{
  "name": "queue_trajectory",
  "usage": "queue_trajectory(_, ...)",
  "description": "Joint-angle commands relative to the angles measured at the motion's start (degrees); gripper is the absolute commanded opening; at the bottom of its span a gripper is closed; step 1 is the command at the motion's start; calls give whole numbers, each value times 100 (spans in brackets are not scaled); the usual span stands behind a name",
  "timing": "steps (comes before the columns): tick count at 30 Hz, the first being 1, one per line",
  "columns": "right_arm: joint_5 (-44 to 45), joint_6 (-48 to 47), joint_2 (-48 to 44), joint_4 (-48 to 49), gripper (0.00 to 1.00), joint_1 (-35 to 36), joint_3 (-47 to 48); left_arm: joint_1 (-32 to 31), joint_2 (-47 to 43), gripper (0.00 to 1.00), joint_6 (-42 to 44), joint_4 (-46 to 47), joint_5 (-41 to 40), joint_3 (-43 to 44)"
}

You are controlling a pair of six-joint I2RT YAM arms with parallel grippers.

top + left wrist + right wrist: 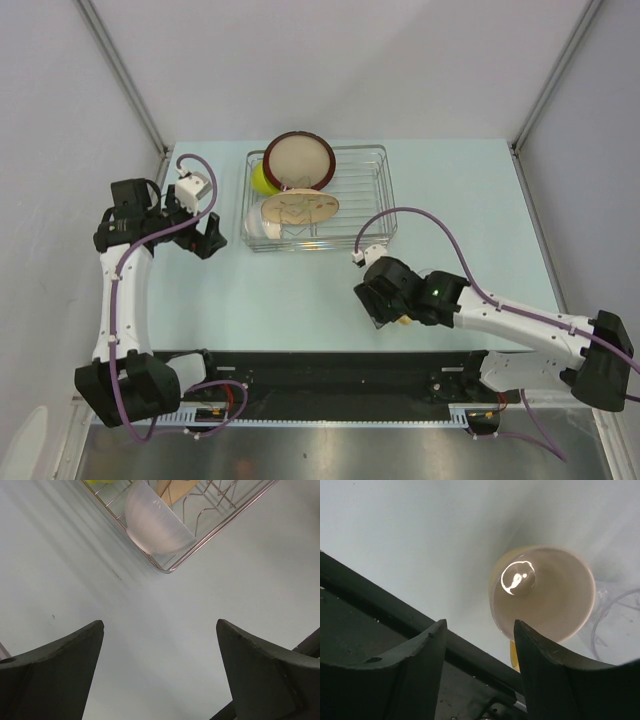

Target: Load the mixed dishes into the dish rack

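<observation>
The silver wire dish rack [372, 200] stands at the back middle of the table. In it the dark-red-rimmed plate [299, 162] and the leafy-pattern plate [298, 208] stand on edge, with the lime-green bowl [263, 180] and the white bowl [257, 223] at its left end. My left gripper [206, 240] is open and empty, left of the rack. The left wrist view shows it open [160, 625] over bare table, facing the white bowl [155, 522] in the rack's corner [170, 570]. My right gripper [479, 627] is open above the pale yellow mug [542, 592]. The clear glass [615, 625] stands beside the mug.
A black rail [395, 605] runs along the table's near edge, just beside the mug. It also shows in the top view [320, 365]. White walls enclose the table on the left, right and back. The right half of the rack [360, 190] holds no dishes.
</observation>
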Motion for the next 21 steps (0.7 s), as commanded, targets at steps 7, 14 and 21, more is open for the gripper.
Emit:
queue_trajectory(7,20,125,378,769,34,-61,-220,-60,-291,100,-52,-110,61,65)
queue_trajectory(14,-164,-7,361,787,29,-324,-264,-77,-370,100,-69,-189,96,144)
queue_trajectory(21,-550,72,361,857,0,-579,-387,-86,-432,100,-43,-250,167,153)
